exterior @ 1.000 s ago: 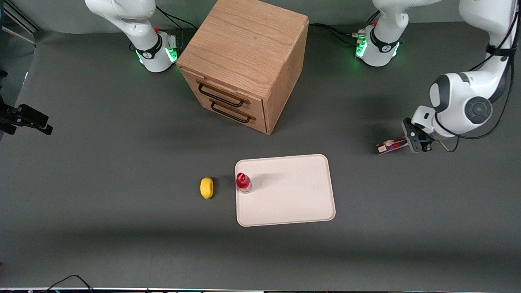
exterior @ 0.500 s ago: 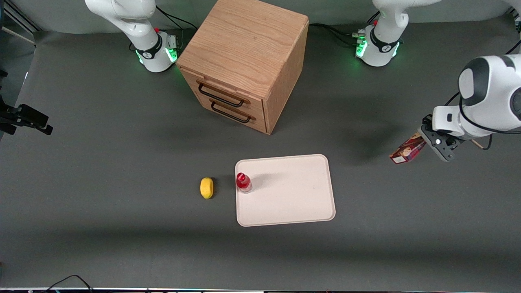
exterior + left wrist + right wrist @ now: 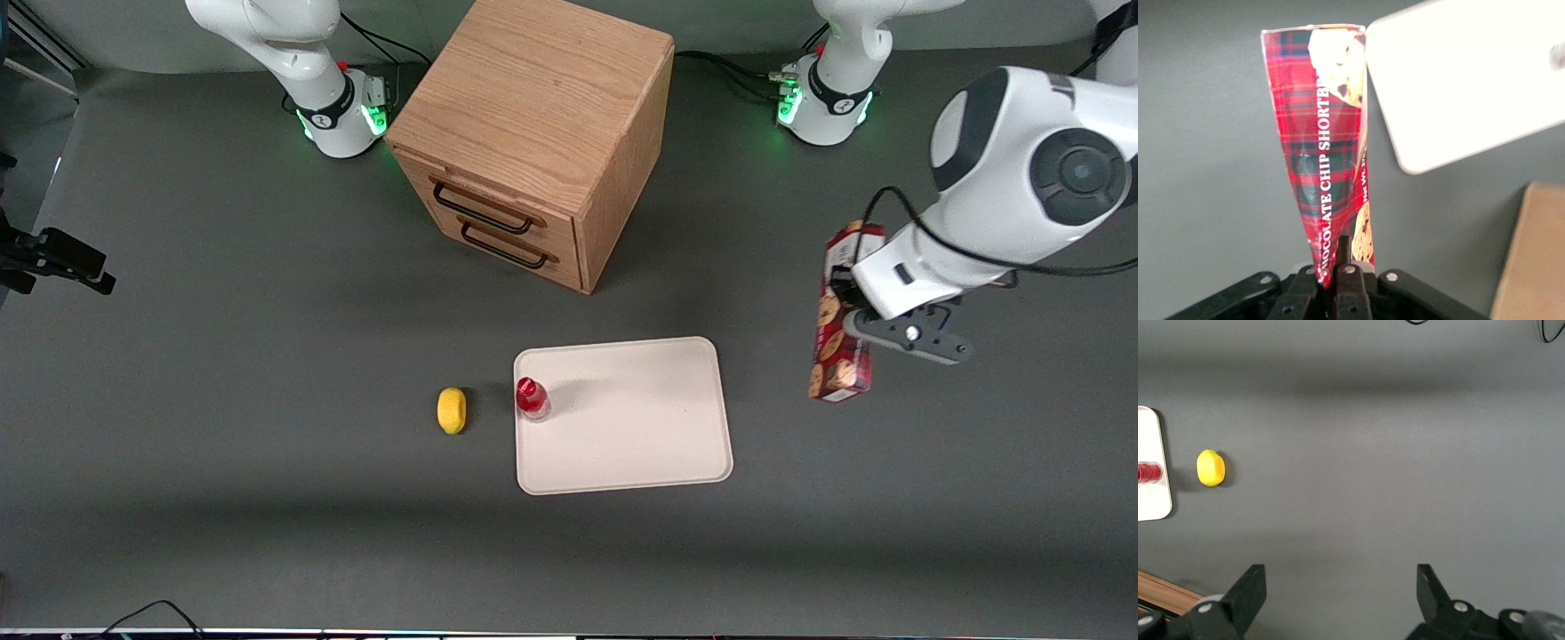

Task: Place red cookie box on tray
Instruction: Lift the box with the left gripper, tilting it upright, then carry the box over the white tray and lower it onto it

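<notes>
Front view first: gripper (image 3: pixel 855 307) of the working left arm hangs above the table toward that arm's end, its fingers clamped on the red cookie box (image 3: pixel 837 333). That box is lifted clear of the table, with its long axis running toward the front camera and its nearer end lower. It lies well apart from the tray (image 3: pixel 658 444), which sits flat on the table near the middle. A small red-capped bottle (image 3: pixel 532 399) stands upright on the tray at its edge toward the parked arm's end, and a yellow lemon (image 3: pixel 452 410) rests on the table just beside that edge. A wooden drawer cabinet (image 3: pixel 533 133) with two dark handles stands farther from the camera than the tray.

Left wrist view: the fingers are pressed closed onto the middle of the box (image 3: pixel 1328 147), whose plaid carton stretches away from the gripper (image 3: pixel 1338 270), with a corner of the tray (image 3: pixel 1458 87) near its far end.

Right wrist view: the lemon (image 3: pixel 1211 467) lies beside the tray's edge (image 3: pixel 1158 500), where the bottle (image 3: pixel 1148 473) shows.
</notes>
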`<state>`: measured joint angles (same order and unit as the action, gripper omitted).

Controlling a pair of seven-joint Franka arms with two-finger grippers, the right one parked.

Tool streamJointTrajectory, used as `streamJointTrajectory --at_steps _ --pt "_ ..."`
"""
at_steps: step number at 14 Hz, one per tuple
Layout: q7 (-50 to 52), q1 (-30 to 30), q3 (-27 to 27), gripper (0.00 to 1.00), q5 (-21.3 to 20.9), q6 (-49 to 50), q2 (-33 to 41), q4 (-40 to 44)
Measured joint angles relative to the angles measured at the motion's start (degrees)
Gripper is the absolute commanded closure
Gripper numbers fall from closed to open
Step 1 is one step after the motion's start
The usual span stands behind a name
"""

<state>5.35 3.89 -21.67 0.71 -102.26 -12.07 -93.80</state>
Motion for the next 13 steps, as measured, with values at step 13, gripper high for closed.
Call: streamJointTrajectory --at_steps 13 --pt "23.9 -11.0 -0.4 1.0 -14.7 -18.6 -34.0 16.5"
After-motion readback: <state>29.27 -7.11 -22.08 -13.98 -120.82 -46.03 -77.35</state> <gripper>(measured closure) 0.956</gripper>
